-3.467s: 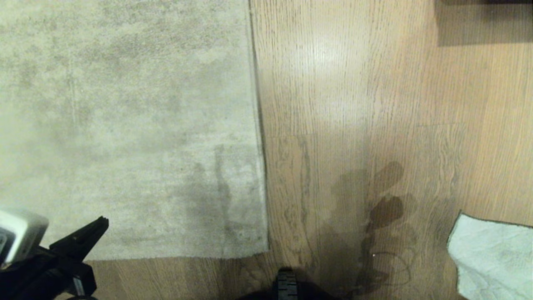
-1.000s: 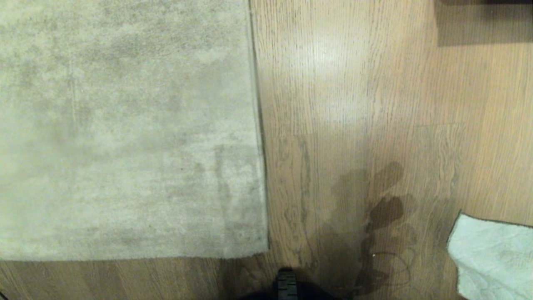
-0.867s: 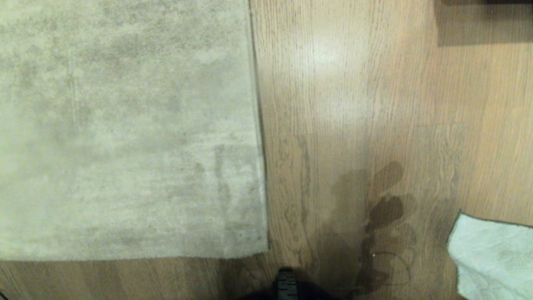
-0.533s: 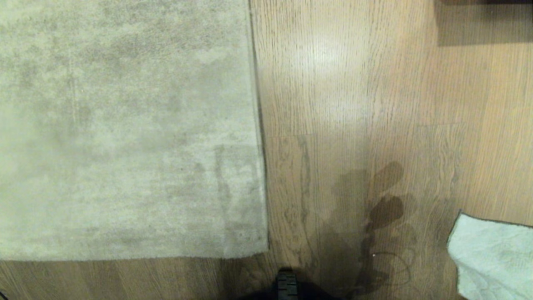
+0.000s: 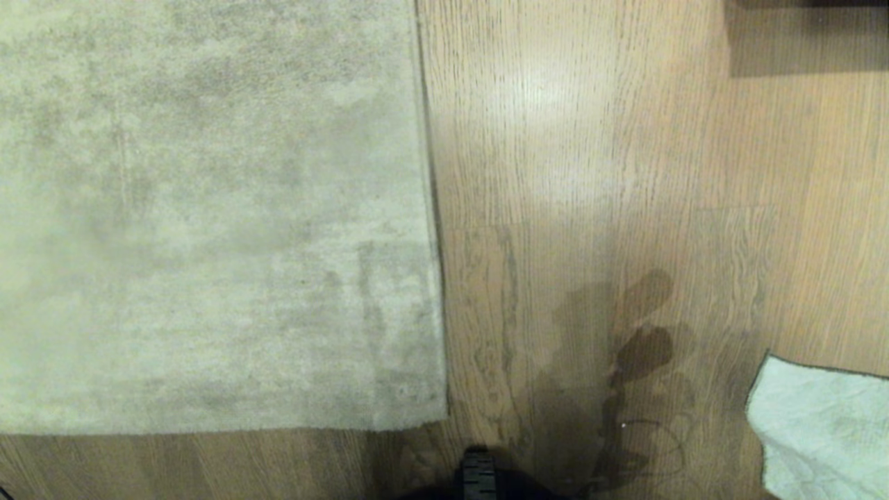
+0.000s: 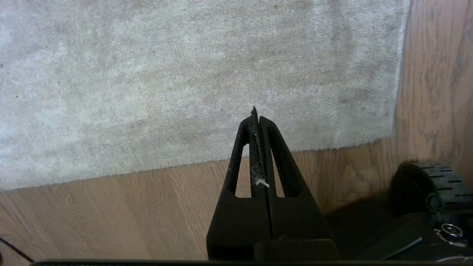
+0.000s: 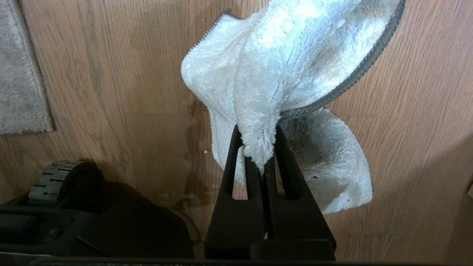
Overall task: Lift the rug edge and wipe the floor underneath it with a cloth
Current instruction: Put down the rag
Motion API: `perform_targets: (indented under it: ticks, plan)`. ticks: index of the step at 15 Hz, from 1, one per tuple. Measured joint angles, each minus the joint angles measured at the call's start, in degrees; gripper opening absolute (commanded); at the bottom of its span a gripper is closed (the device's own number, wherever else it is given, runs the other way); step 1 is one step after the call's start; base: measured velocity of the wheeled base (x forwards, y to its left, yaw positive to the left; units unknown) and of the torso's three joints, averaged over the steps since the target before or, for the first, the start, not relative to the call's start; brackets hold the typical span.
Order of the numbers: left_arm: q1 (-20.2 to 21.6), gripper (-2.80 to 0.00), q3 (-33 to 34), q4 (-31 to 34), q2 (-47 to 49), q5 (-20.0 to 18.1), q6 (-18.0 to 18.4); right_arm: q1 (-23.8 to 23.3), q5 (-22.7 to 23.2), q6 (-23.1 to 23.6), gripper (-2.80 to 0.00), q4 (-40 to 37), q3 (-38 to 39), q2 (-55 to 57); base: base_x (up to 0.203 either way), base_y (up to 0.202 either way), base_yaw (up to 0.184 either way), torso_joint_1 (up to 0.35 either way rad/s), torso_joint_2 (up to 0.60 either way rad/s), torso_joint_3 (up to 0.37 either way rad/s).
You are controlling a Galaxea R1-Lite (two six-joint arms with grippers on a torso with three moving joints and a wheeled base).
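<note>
From the head camera, the rug edge (image 5: 434,229) lies flat on the floor (image 5: 590,173), with the cloth (image 5: 823,430) at the lower right. At the left wrist, the left gripper (image 6: 255,112) hangs pressed together and empty above the rug's corner. At the right wrist, the right gripper (image 7: 260,162) is clamped on a fold of the cloth, which hangs over the floor.

Right end effector (image 7: 258,162) pinches cloth (image 7: 292,70) above floor (image 7: 111,74)

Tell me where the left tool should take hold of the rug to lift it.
Probably the rug corner nearest the robot. Two free borders meet there and it lies flat on the floor, so come in low from the bare wood side and pinch the thin edge.
</note>
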State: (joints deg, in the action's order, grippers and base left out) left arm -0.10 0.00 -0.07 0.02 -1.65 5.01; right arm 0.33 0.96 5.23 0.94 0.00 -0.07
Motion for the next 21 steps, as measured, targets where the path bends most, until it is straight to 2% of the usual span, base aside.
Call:
perform_targets:
  ticks: [21]
  plan:
    - [-0.01,-2.80,0.00,0.07,-0.02,0.77,-1.16,0.00,-0.01,0.00,-2.80,0.00,0.00,0.00,0.000,0.000,0.000,0.000,0.00,0.000]
